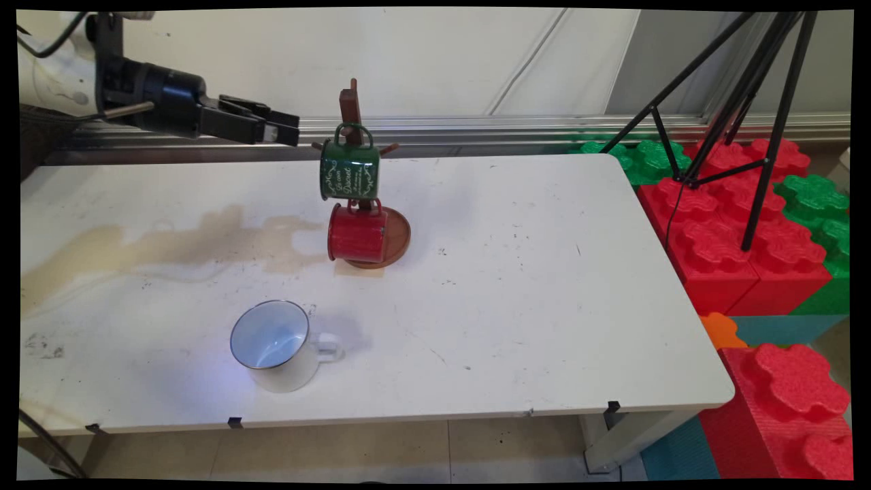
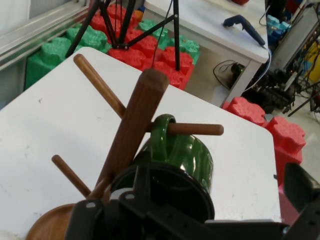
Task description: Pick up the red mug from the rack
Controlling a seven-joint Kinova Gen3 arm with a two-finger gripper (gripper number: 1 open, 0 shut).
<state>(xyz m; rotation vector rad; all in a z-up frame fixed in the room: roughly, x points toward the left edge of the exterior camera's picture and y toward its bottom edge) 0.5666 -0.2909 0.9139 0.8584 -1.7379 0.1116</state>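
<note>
beside tool (image 1: 284, 129), green mug (image 1: 349, 170) on rack (image 1: 353, 109)

White table (image 1: 544, 286) bears a mug tree (image 1: 371, 231) and white mug (image 1: 279, 346).

Green mug (image 1: 349, 171) hangs by its handle (upper peg) on mug tree (image 1: 352, 109).
</note>
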